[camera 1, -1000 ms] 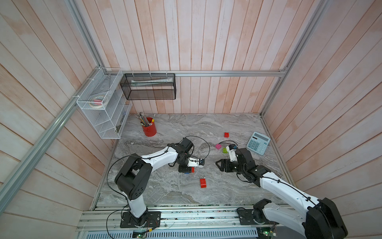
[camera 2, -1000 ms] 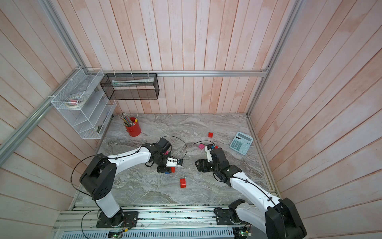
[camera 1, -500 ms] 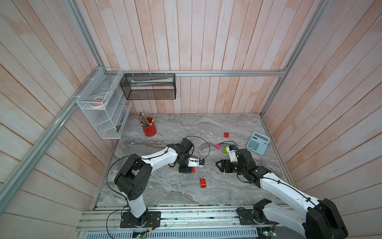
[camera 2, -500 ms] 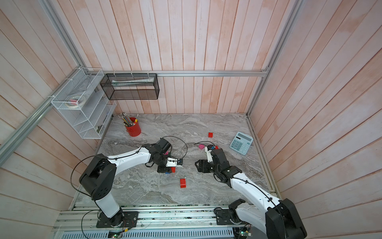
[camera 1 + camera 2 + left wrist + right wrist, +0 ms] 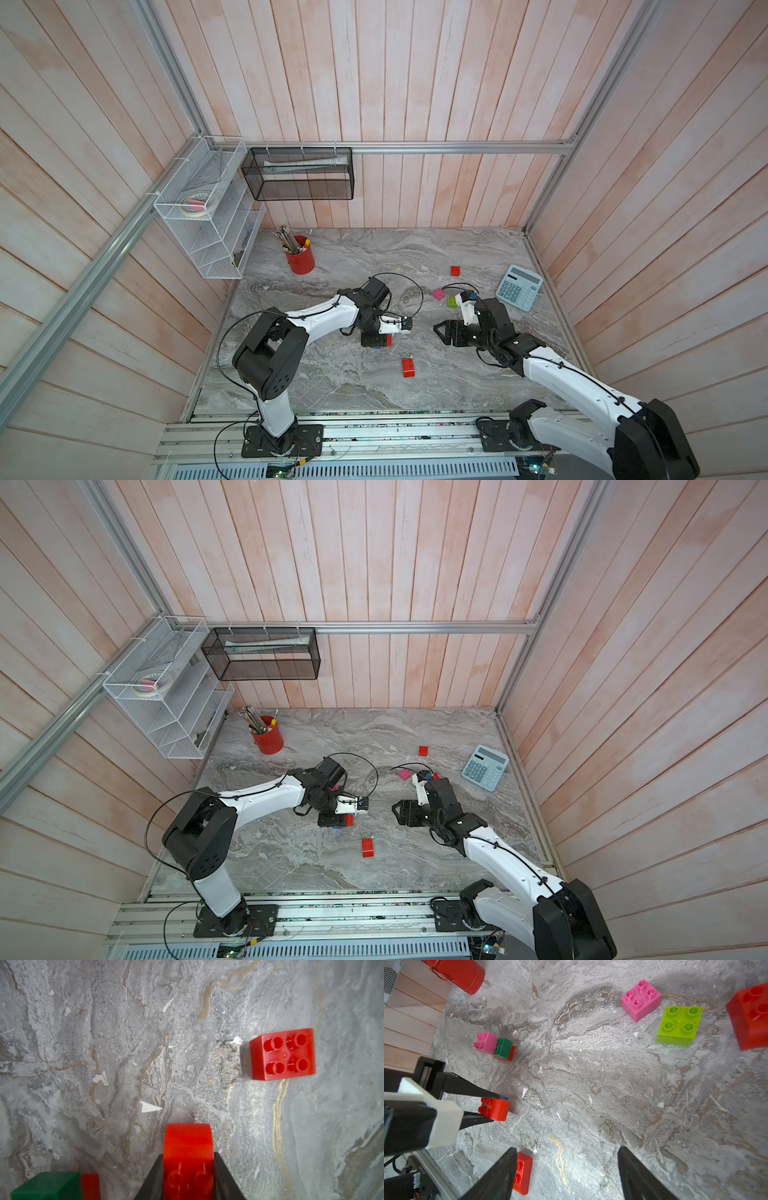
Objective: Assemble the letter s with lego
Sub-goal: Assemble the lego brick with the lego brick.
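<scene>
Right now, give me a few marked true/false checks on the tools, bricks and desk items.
1. The left tool is shut on a red brick. True.
2. The right tool holds the lime brick. False: it is open and empty, and the lime brick lies on the table.
3. The calculator lies on the table. True.
4. The pencil cup is blue. False: it is red.
</scene>
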{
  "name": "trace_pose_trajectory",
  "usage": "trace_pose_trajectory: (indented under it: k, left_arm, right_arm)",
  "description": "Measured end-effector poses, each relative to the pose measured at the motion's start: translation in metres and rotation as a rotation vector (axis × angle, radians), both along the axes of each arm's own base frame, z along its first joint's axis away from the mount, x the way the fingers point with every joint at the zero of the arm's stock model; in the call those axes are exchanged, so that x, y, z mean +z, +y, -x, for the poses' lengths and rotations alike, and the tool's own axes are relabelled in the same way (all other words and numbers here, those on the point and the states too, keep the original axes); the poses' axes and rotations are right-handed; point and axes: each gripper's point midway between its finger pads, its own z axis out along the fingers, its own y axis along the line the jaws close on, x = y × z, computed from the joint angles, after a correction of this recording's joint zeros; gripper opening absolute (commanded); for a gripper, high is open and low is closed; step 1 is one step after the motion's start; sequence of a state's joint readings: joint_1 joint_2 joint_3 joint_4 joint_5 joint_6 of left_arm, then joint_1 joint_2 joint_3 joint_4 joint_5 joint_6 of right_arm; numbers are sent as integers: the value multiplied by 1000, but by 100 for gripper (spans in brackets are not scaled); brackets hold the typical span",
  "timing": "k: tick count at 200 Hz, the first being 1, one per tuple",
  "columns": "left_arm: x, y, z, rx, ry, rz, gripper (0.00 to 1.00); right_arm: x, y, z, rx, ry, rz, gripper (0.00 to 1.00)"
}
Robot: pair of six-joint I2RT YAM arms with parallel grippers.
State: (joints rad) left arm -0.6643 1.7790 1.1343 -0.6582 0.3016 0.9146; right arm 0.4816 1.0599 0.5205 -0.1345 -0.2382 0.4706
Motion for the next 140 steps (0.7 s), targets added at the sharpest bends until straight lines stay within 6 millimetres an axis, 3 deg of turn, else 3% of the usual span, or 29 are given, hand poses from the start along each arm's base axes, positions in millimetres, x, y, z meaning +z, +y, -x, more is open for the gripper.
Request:
trace_pose_trajectory:
  k: [82, 140]
  left_arm:
    - [2, 0, -3, 29, -5, -14, 51]
    - [9, -1, -5, 37, -27, 5, 54]
  right_arm:
    - [2, 1, 0, 6, -4, -7, 78]
    - [5, 1, 0, 7, -12, -11, 77]
